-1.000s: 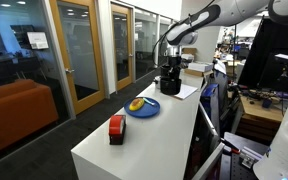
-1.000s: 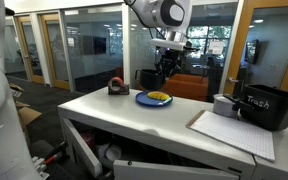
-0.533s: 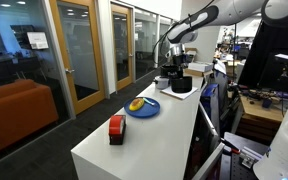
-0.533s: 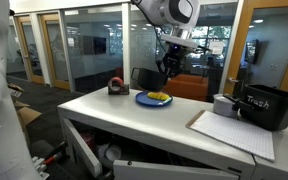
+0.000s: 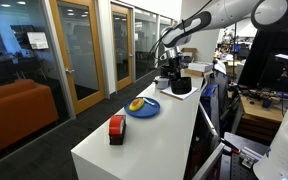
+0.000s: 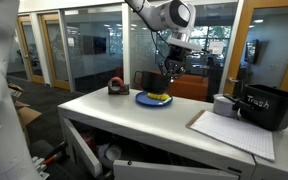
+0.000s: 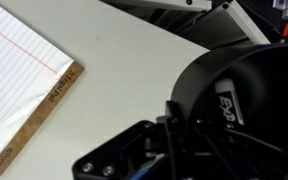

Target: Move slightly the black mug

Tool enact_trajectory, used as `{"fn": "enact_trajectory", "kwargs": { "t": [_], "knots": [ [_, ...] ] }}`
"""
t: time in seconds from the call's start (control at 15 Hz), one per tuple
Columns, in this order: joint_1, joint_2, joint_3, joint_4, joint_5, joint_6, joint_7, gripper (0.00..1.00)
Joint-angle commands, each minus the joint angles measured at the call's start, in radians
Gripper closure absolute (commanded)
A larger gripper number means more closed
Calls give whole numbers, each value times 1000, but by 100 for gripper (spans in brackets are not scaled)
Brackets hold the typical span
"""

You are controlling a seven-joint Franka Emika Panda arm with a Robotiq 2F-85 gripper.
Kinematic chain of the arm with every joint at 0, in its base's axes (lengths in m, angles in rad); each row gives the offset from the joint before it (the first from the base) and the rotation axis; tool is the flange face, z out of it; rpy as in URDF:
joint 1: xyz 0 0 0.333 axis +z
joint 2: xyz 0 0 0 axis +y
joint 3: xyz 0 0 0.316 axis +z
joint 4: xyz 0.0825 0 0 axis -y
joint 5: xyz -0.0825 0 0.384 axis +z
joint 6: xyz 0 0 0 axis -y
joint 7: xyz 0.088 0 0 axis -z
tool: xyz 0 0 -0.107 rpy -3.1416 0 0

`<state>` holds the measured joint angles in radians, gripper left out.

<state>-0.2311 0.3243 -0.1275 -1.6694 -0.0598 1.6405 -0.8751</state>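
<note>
The pincer has gone a little sideways along the table since one second ago, and the black mug has gone with it. In the last half second both of them are still shifting. We judge from this that the small displacement asked for is still being made. What remains is to finish it, to set the mug down, to let go and to draw away. In the wrist view the fingers come in from the lower edge and run together toward the near rim of the mug, whose wide dark opening lies just beside and beyond them. They are black against black, so we cannot tell from this view alone whether the pincer is spread, pressed together or pinching the rim, nor whether it touches the mug at all. In an exterior view the pincer hangs close above the mug, which it holds in the air above the table. Just beside the mug, on the other side of the pincer, stands a light grey pot. Farther out from the pincer, toward the camera, lies the blue plate with something yellow on it. Well beyond the plate is the red-and-black box. In the wrist view a lined notepad lies well apart from the pincer, on the side away from the mug.
</note>
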Motion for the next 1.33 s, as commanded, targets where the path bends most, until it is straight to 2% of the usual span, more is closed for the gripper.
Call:
{"fn": "enact_trajectory", "kwargs": {
  "t": [0.0,0.53,1.0,1.27],
  "knots": [
    [2,30,32,51,-25,-15,-106,99],
    [6,86,52,79,-49,34,-288,99],
    [2,78,47,-11,-69,229,-369,99],
    [-4,50,49,-103,-55,344,-390,99]
  ]
}}
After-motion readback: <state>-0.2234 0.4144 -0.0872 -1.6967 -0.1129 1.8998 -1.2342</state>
